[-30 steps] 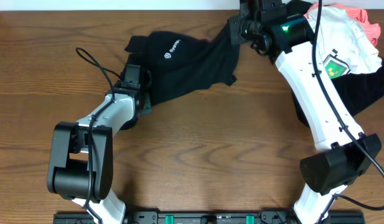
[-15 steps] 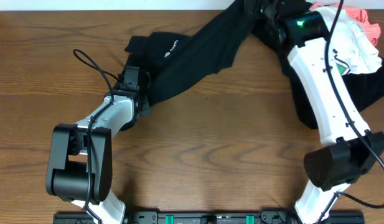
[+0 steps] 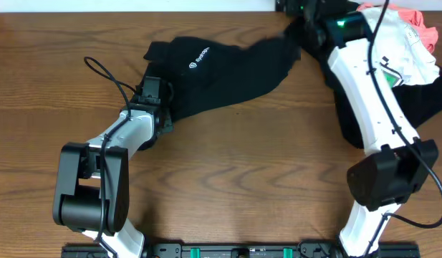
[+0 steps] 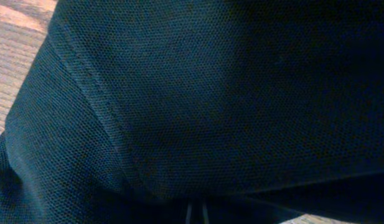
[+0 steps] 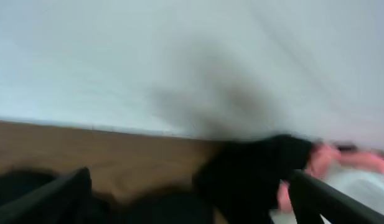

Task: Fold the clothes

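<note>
The left tool (image 3: 157,100) was closed, apparently pinching an edge of the black shirt (image 3: 221,72) just on the robot's side of its white logo (image 3: 194,63). Its wrist view showed only dark knit and a seam, so the pinch itself was hard to confirm. The right tool (image 5: 192,180) stood wide open and empty, raised beyond the shirt's far corner, well away from the logo. The shirt lay rumpled on the bench (image 3: 242,179), logo upward, one end bunched toward the right tool. Past that end, farther again from the logo, lay a white shirt with green print (image 3: 414,50), a coral-pink garment (image 3: 421,18) and more black cloth (image 3: 428,107).

With only one edge held, a pull by the left tool would likely drag the whole shirt and deepen the creases. A low approach by the right tool might catch doubled layers or snag the neighbouring garments.

No basket or bin was in view, and the spare garments sat as a loose pile directly on the bench.
</note>
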You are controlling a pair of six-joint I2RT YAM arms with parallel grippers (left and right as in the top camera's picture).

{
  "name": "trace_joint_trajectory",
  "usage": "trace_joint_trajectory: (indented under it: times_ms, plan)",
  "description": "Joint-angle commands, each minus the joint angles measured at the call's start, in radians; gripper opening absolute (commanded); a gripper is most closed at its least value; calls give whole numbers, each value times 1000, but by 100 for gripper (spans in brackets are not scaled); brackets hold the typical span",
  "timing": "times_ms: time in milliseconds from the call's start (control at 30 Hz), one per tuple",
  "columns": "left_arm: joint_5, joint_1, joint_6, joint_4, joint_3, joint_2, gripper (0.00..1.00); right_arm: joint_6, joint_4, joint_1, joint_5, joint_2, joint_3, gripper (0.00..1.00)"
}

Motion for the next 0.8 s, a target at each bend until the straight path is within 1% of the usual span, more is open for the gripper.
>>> trace_joint_trajectory:
  times_ms: [0,67,133,167,233,367,433,533,700,767]
  plan:
    - [-19,15,-10,-19,-39,17,6,42,-129,-16,-96,-14,3,99]
    - [-19,15,-10,-19,-39,17,6,109,-265,-16,-163,-16,3,99]
    - [-19,15,-10,-19,-39,17,6,119,-372,-16,-225,-15,-2,94]
    - [-19,15,-10,-18,-39,17,6,118,-423,-10,-248,-12,-15,93]
    - [-19,15,-10,-18,-39,17,6,116,-458,5,-253,-10,-40,93]
    - [-19,15,-10,-18,-39,17,6,111,-455,61,-254,-10,-161,93]
    - [-19,15,-10,-19,-39,17,6,119,-429,84,-286,-10,-236,93]
    - [-19,15,-10,-18,-39,17,6,120,-338,108,-351,-10,-352,87]
    - [5,15,-10,-18,-39,17,6,127,-134,132,-370,-10,-498,79]
    - [16,15,-10,-18,-39,17,6,147,-41,137,-372,-8,-540,79]
